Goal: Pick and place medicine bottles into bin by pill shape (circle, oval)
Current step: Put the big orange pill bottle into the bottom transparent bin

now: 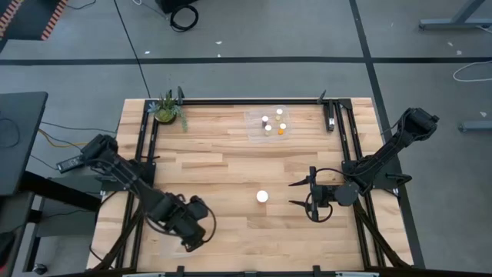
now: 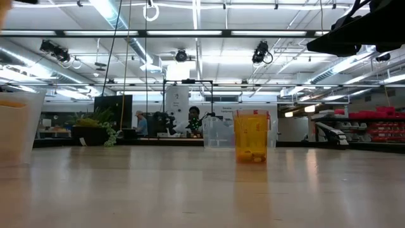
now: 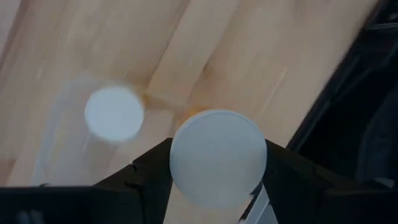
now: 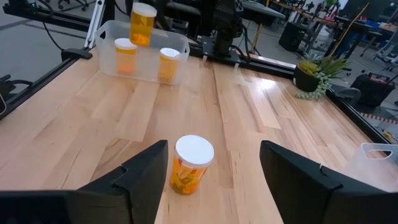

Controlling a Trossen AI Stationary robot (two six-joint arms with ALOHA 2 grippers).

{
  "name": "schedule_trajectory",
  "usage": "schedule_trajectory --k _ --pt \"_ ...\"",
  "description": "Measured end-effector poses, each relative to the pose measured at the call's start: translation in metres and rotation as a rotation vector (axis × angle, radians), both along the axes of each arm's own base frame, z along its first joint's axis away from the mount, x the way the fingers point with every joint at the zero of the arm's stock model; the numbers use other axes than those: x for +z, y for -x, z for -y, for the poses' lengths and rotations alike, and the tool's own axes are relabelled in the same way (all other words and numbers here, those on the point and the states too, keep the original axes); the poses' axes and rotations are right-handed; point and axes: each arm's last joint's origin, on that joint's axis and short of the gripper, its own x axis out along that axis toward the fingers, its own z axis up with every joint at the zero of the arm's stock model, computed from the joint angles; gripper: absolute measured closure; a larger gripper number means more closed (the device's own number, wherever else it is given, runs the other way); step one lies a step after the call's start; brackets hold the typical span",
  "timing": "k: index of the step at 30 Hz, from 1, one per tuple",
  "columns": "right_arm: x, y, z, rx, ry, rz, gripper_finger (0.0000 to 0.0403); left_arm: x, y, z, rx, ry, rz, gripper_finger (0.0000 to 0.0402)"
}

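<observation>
Over the wood counter (image 1: 231, 154), the right gripper (image 1: 301, 194) sits raised at mid-right w/ fingers spread wide, released, pointed left at a lone bottle (image 1: 262, 196) standing upright just beyond its tips, not touching. In the right wrist view that bottle (image 4: 192, 164) shows a white cap and orange body w/ pills inside, standing between and just ahead of the two dark fingers (image 4: 140, 177). At the far side of the counter, approx center-right, is a clear bin (image 1: 270, 123) holding several white-capped bottles; the right wrist view shows another bin at the near left, with two orange ones in it and a third held above them by the left gripper. The left gripper (image 1: 192, 223) is near the near-left edge of the counter, clenched on a white-capped bottle (image 3: 217, 157) that fills the gap between its fingers; a second white cap (image 3: 114, 113) shows on the counter just beside it. A small potted plant (image 1: 167, 110) sits at the far-left corner. The low view shows an orange bottle (image 2: 251, 136) beside a clear container (image 2: 218, 133), and people far off in the room behind.
</observation>
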Motion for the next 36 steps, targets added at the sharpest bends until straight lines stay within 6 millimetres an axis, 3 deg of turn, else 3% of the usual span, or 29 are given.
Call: schedule_trajectory --k 7,13,20,29,36 --pt "0.000 0.000 0.000 0.000 0.001 0.000 0.0141 -0.004 0.024 0.010 0.069 -0.052 -0.103 0.0188" --pt "0.000 0.000 0.000 0.000 0.000 0.000 0.0141 -0.008 0.037 0.017 0.103 -0.097 -0.155 0.0173" --pt "0.000 0.000 0.000 0.003 -0.001 -0.001 0.0141 -0.036 0.051 0.027 0.138 -0.093 -0.161 0.0187" --pt "0.000 0.000 0.000 0.004 -0.003 0.004 0.0141 -0.070 0.065 0.038 0.171 -0.021 -0.129 0.0173" --pt "0.001 0.000 0.000 0.004 -0.004 0.004 0.0141 -0.073 0.069 0.041 0.173 -0.008 -0.125 0.0178"
